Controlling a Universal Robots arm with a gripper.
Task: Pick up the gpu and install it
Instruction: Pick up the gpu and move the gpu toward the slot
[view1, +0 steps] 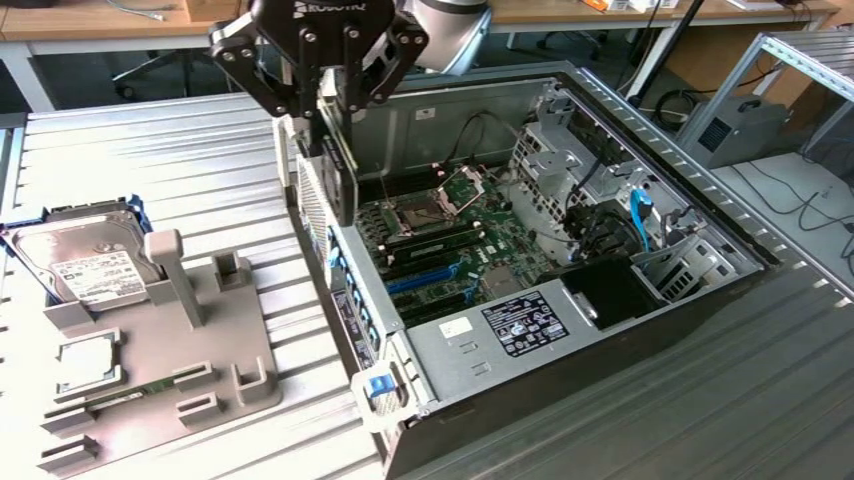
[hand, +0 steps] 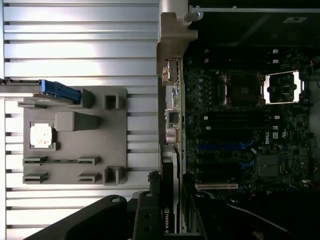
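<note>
1. The gripper (view1: 334, 105) is clenching on the graphics card (view1: 342, 165), its jaws pinching the card's upper edge from both faces.
2. The card is hanging upright and edge-on to the exterior view, lifted clear of the table (view1: 160, 150). It is sitting at about ten o'clock from the middle of the computer case (view1: 601, 400), over the case's left wall.
3. Judging from this, the pickup is done and the install is not. The card is hovering above the case rim and not touching the main board (view1: 467, 240). The blue slots (view1: 430, 278) at about five o'clock from the card are standing empty.
4. At about eight o'clock from the gripper, the grey tray (view1: 200, 350) is lying on the table, well apart from the card. It is carrying a hard drive (view1: 87, 265), a processor chip (view1: 87, 362) and a memory stick (view1: 127, 392).
5. The finger links are hiding the exact pad contact. The card's lower connector edge is hard to make out against the case wall. In the wrist view the gripper body is darkening much of the card, so I cannot tell which slot it is lining up with.
</note>
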